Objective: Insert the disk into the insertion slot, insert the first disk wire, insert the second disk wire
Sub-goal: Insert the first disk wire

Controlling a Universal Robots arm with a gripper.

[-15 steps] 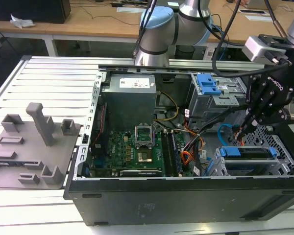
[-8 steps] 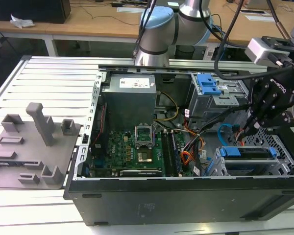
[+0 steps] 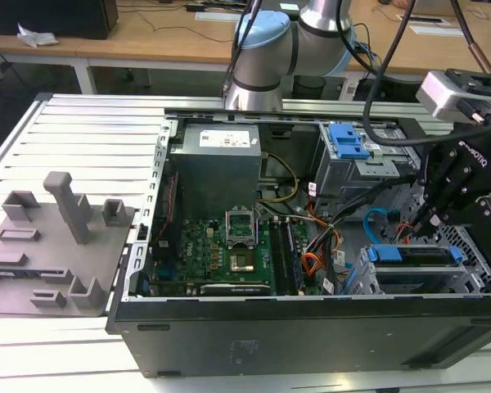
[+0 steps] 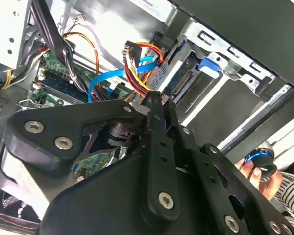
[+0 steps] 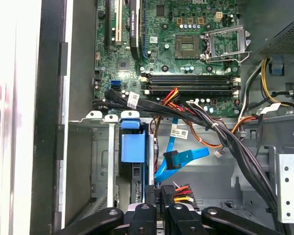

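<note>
The disk (image 3: 417,255) in its blue carrier (image 5: 132,147) sits inside the insertion slot (image 3: 365,274), a silver cage in the case corner nearest the exterior view's right. My gripper (image 3: 421,223) hangs just above that cage. In both wrist views its fingertips (image 5: 152,193) are pressed together on the red, yellow and black first disk wire (image 5: 182,190), close to the disk's end face (image 4: 186,78). The light-blue second disk wire (image 5: 188,155) lies loose beside it, its dark connector (image 5: 171,159) free. It also arcs past the gripper (image 4: 157,99) as a blue loop (image 4: 105,78).
The open case holds a green motherboard (image 3: 221,246), a grey power supply (image 3: 217,164) and a grey bay with a blue latch (image 3: 348,143). A thick black cable bundle (image 5: 235,142) crosses beside the cage. A grey fixture plate (image 3: 57,246) lies at the exterior view's left. A person's hand (image 4: 255,171) is outside the case.
</note>
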